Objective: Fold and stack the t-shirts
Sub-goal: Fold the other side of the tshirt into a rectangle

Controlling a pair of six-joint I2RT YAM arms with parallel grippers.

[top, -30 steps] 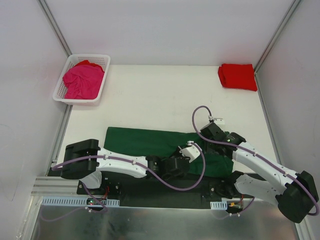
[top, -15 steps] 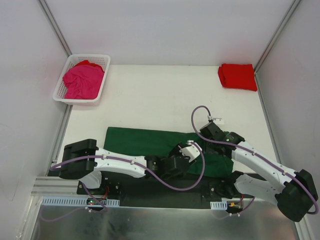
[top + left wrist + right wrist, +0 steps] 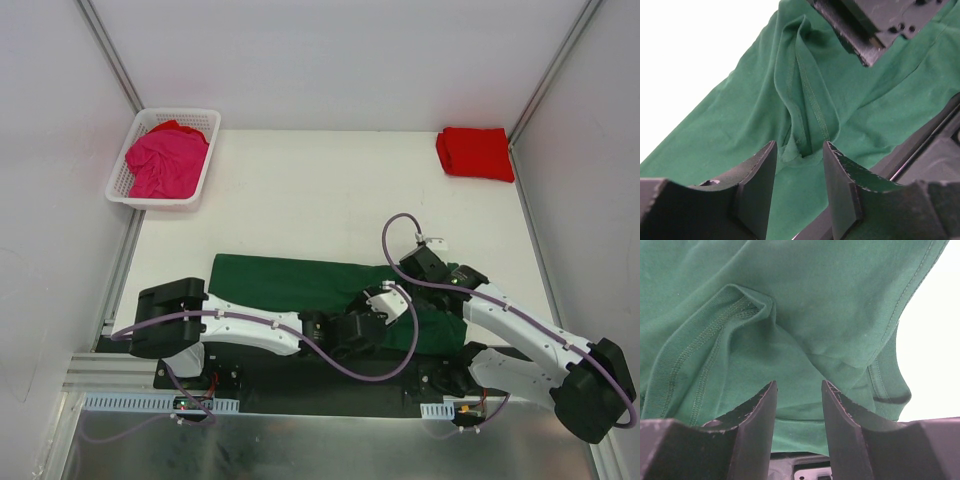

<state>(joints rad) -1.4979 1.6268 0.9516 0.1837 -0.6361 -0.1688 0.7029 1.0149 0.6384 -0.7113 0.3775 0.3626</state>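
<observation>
Shirts: four. Green shirt (image 3: 290, 282), one. Red shirts (image 3: 475, 153), two. Pink shirt (image 3: 165, 162), one.
White basket (image 3: 205, 118): one.
Robot arms: two, left arm (image 3: 240, 328), right arm (image 3: 520, 325).
Grippers: two, left gripper (image 3: 799, 150), right gripper (image 3: 798, 390). Two fingers each.
Table (image 3: 320, 200): one.

The soft dark green cotton t-shirt (image 3: 285, 283) is spread as a long folded band along the near edge of the table (image 3: 320, 200), rumpled at its right end. One bright red cotton t-shirt (image 3: 475, 153) is folded square at the far right corner. The magenta pink cotton t-shirt (image 3: 165, 165) is bunched inside the white plastic lattice basket (image 3: 200, 118) at far left.
</observation>
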